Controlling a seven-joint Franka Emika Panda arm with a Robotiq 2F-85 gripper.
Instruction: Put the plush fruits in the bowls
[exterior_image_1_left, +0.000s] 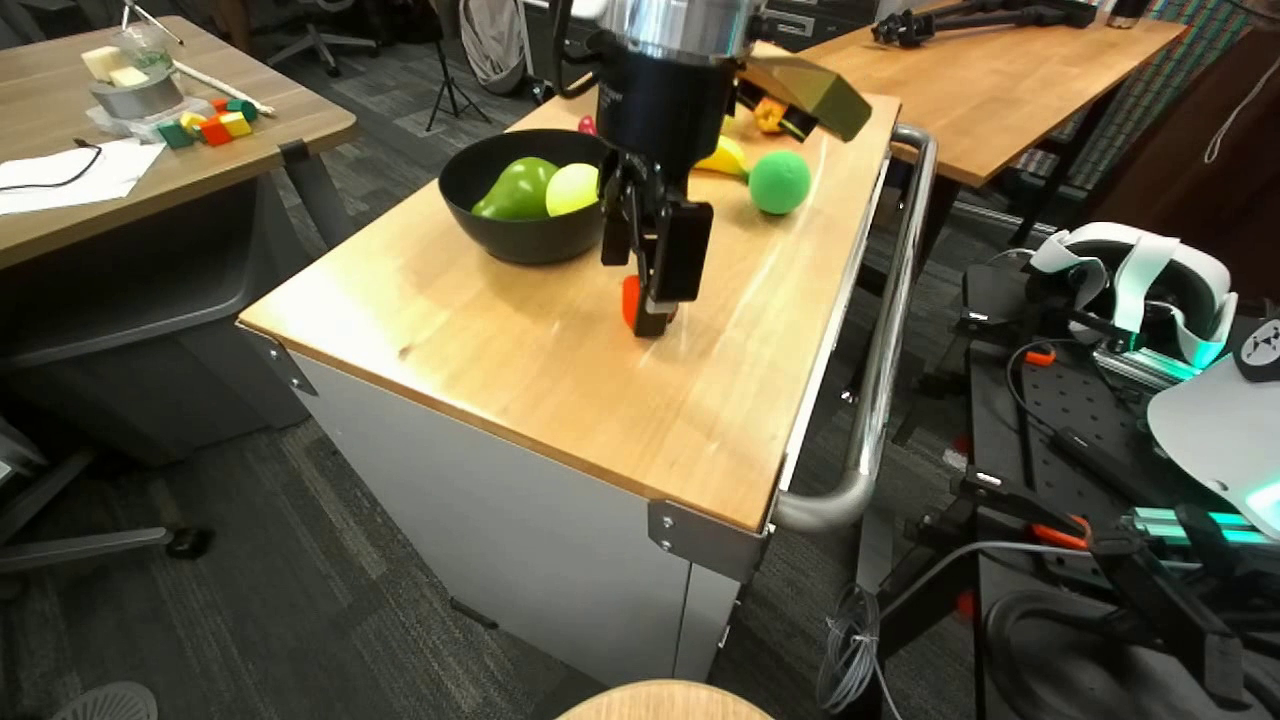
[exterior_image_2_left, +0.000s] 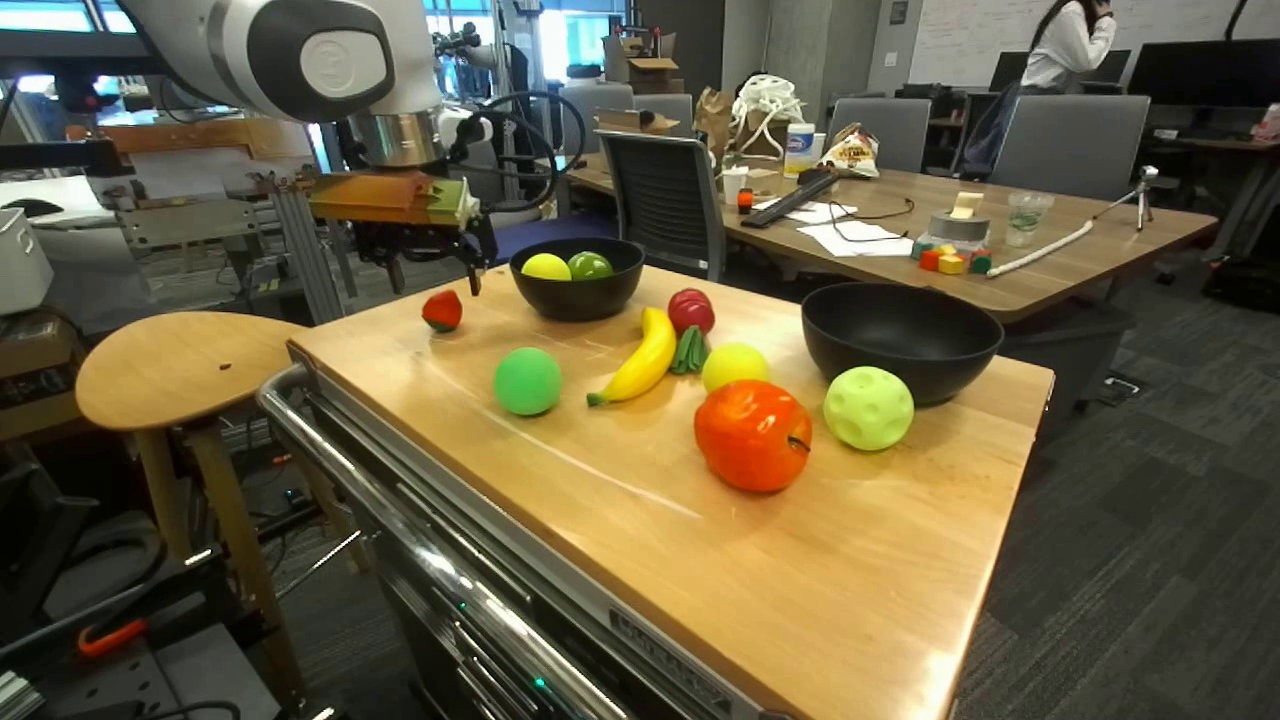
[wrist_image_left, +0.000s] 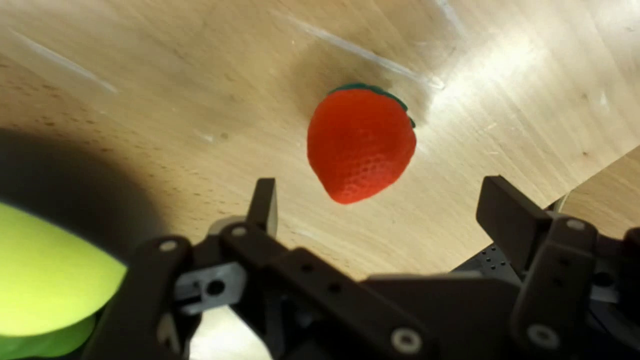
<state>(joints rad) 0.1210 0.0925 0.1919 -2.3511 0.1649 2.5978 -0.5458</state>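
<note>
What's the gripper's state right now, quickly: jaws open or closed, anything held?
Gripper: open, holding nothing; the strawberry lies ungripped on the tabletop.

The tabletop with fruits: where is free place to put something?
Free: a wide patch between the large orange-red fruit and the metal rail; in an exterior view, another between the strawberry and the near end of the tabletop; the tool hangs close. Crowded: around the banana, red fruit and yellow ball.

Red strawberry (wrist_image_left: 361, 145) on the wooden tabletop (wrist_image_left: 200, 65), beyond wide-apart jaws.
</note>
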